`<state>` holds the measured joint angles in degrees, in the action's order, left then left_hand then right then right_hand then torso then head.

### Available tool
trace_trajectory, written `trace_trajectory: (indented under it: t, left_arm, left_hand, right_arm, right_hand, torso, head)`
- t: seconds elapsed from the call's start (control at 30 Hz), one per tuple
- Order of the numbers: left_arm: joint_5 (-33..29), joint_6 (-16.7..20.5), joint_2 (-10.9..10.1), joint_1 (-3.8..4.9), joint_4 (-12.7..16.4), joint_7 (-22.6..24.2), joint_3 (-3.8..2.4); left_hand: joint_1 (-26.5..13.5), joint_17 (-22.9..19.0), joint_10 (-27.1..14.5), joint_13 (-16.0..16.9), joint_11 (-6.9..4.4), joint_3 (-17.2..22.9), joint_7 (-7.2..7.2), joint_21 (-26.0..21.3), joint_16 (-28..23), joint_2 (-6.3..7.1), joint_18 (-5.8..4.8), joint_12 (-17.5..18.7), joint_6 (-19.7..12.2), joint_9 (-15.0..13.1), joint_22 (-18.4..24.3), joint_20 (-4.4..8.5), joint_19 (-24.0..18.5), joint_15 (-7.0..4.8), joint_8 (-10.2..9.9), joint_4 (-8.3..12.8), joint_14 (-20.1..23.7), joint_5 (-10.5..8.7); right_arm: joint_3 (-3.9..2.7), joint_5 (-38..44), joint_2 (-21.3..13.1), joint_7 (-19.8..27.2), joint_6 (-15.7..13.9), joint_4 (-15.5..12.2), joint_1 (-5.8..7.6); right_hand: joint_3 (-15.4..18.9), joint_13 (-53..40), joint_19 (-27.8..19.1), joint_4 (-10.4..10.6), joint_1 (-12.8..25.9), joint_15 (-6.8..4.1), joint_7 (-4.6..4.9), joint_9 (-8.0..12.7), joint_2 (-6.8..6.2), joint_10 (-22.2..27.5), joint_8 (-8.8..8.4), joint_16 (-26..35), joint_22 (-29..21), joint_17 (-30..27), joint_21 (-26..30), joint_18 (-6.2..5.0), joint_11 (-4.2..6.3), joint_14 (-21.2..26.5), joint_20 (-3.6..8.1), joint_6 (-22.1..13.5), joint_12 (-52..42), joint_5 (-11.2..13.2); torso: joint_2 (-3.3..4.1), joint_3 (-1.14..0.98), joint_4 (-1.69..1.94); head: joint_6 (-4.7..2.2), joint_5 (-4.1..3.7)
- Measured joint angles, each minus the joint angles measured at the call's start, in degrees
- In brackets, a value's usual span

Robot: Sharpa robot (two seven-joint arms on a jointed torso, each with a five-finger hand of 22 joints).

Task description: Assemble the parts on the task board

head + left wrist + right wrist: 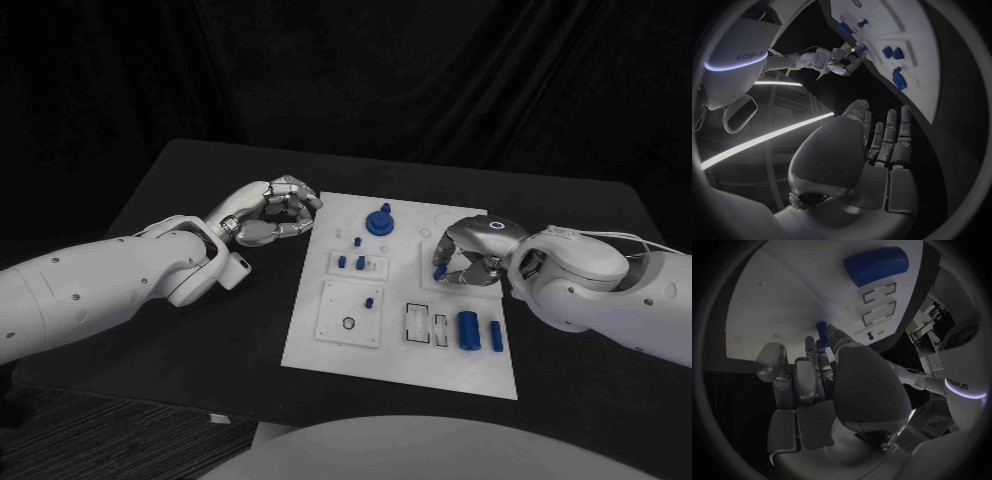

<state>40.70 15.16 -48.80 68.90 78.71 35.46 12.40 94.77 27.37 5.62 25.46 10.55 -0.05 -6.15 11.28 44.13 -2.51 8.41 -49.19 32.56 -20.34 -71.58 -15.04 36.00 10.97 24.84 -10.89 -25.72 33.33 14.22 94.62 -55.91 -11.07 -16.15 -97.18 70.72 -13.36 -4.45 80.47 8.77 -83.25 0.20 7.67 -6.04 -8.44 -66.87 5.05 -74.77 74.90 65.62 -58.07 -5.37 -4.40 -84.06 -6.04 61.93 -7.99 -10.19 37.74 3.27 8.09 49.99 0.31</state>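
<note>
White task board (408,370) holds blue parts (469,330).

Bare table (216,330) left of task board (325,340)

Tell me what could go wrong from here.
1. The right hand pinches a small blue part at its fingertips only; it could slip or tilt.
2. That hand hangs over the board, hiding what lies under it in the head view, so seating is hard to judge.
3. The left hand sits at the board's edge and might nudge it.
</note>
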Motion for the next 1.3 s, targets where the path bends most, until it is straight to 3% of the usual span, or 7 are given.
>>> trace_trajectory:
  t: [0.53,0.7,0.87,1.0,1.3]
  left_arm:
    - [0.0,-0.5,0.2,-0.05,-0.3,-0.6,0.0]
    - [0.0,-0.7,0.3,-0.06,-0.3,-0.8,0.0]
    - [0.0,-0.8,0.3,-0.07,-0.3,-0.9,0.0]
    - [0.0,-0.9,0.2,-0.08,-0.3,-1.0,0.0]
    - [0.0,-0.9,-0.1,-0.09,-0.1,-1.1,0.0]
  left_hand:
    - [0.0,0.0,0.2,-0.1,0.2,0.2,-0.21,0.2,0.0,0.0,0.0,0.0,0.2,0.2,-0.6,0.0,0.0,0.0,0.0,0.2,0.0,0.0]
    - [0.0,-0.1,0.2,-0.1,0.2,0.2,-0.21,0.4,-0.2,0.0,0.0,0.0,0.2,0.2,-0.7,0.0,0.0,0.0,0.0,0.5,0.0,0.0]
    - [0.0,-0.1,0.2,-0.1,0.2,0.2,-0.21,0.4,-0.2,0.0,0.0,0.0,0.2,0.2,-0.7,0.0,0.0,0.0,0.0,0.5,0.0,0.0]
    - [0.0,-0.1,0.4,-0.2,0.39,0.2,-0.41,0.4,-0.2,0.0,0.0,0.0,0.4,0.2,-0.9,0.0,0.0,0.0,0.0,0.5,0.0,0.0]
    - [0.0,-0.1,0.2,-0.2,0.6,0.3,-0.41,0.7,-0.2,0.0,0.0,0.0,0.4,0.3,-1.0,0.0,0.0,0.2,0.0,0.6,-0.2,0.0]
  right_arm:
    - [0.0,0.1,0.3,0.3,-0.8,0.1,-0.16]
    - [0.0,0.1,0.3,0.5,-0.8,0.1,-0.21]
    - [0.02,0.1,0.3,0.7,-0.9,-0.1,-0.24]
    - [0.01,0.1,0.0,0.8,-1.1,-0.5,-0.24]
    - [0.0,0.1,-2.0,1.0,-3.3,-2.9,-0.05]
  right_hand:
    - [-0.9,0.3,0.2,0.3,-0.2,-0.32,0.41,0.1,-0.19,-1.1,-0.67,0.0,0.0,0.0,-0.3,0.0,0.33,0.1,0.22,-0.8,0.0,0.7]
    - [-2.7,0.4,0.5,-0.5,-1.7,-0.72,-0.36,-0.3,-0.15,-2.4,-0.67,0.2,0.0,-0.5,-0.3,0.0,0.73,0.1,0.52,-0.1,0.0,-1.4]
    - [-4.0,0.6,0.9,-1.4,-2.6,-1.08,-0.95,-1.1,-0.15,-3.5,0.54,0.2,0.0,-0.5,-0.7,-0.01,1.28,0.1,0.92,2.4,0.1,-3.0]
    - [-4.8,0.6,0.9,-1.8,-2.7,-1.49,-1.38,-1.8,-0.15,-4.5,1.15,0.5,0.0,-0.5,-0.8,-0.01,1.65,0.1,1.33,3.8,0.4,-3.1]
    - [-5.3,0.6,0.9,-2.3,-3.3,-1.94,-1.84,-2.8,0.13,-4.9,1.83,0.7,0.0,-0.8,-1.2,-0.01,1.3,0.1,1.74,5.7,0.4,-2.9]
  torso:
    - [0.03,0.0,0.03]
    - [0.03,0.0,0.04]
    - [0.03,0.0,0.04]
    - [0.01,0.0,0.04]
    - [-0.03,0.0,0.02]
  head:
    - [0.0,0.03]
    - [0.0,-0.05]
    - [0.0,-0.01]
    - [0.0,0.08]
    - [0.0,0.73]
